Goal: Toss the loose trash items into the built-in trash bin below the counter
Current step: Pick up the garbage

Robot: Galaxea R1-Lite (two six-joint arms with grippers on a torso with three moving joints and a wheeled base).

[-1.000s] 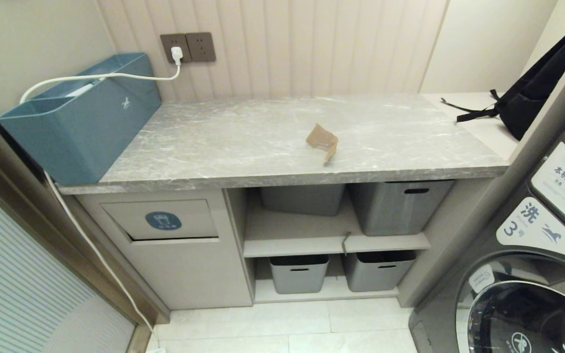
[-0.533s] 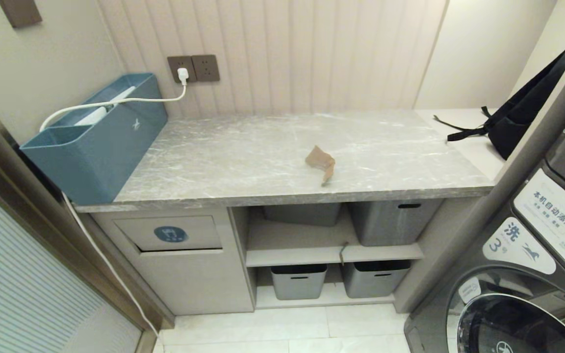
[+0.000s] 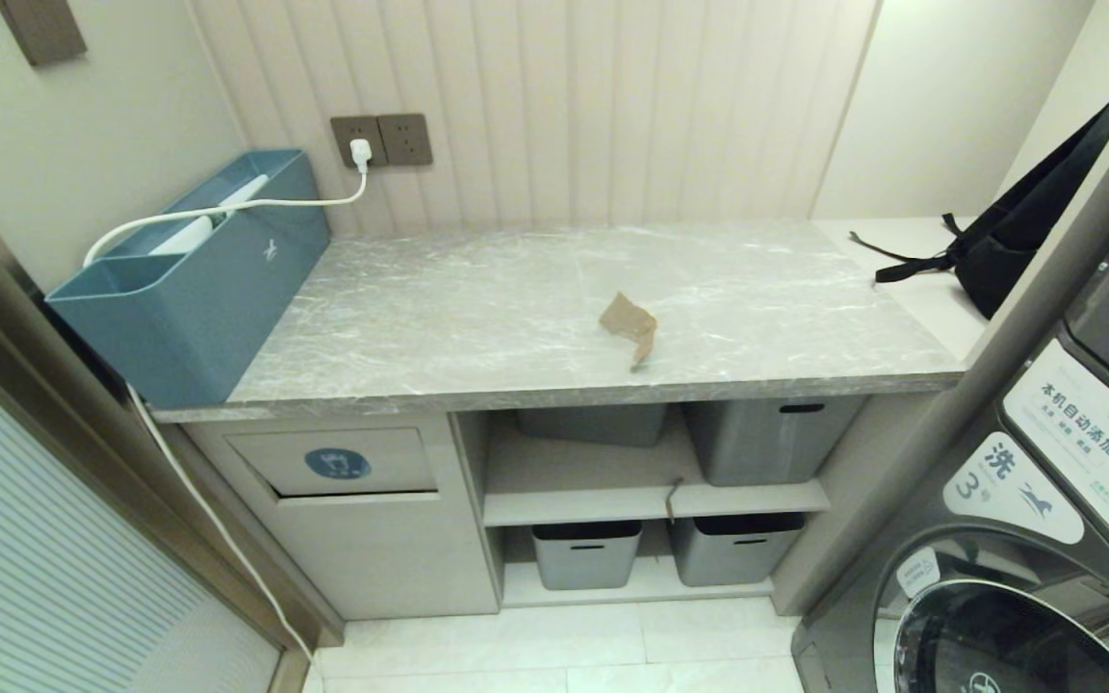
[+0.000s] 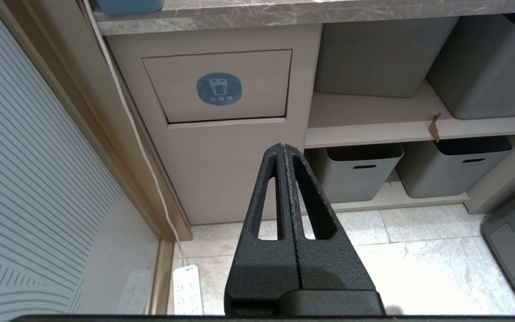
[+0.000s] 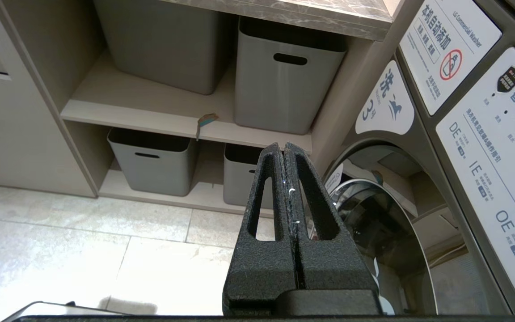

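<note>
A cardboard scrap lies on the counter, right of centre; the trash bin flap sits below its left end, tubs to the right.

Left gripper: matte black, grainy-textured plastic fingers, two tapered wedges, flat inner faces pressed together along thin centre seam. Each finger pierced by long rounded slot, narrow toward tip, wider toward base. Fingers widen into solid black block nearest wrist.

Right gripper: same black, rough-surfaced pair, same slotted wedge shape, seam closed. Few tiny pale flecks along inner edge of seam. Thin dark band of wrist housing behind each base. No cables, screws or markings visible.
</note>
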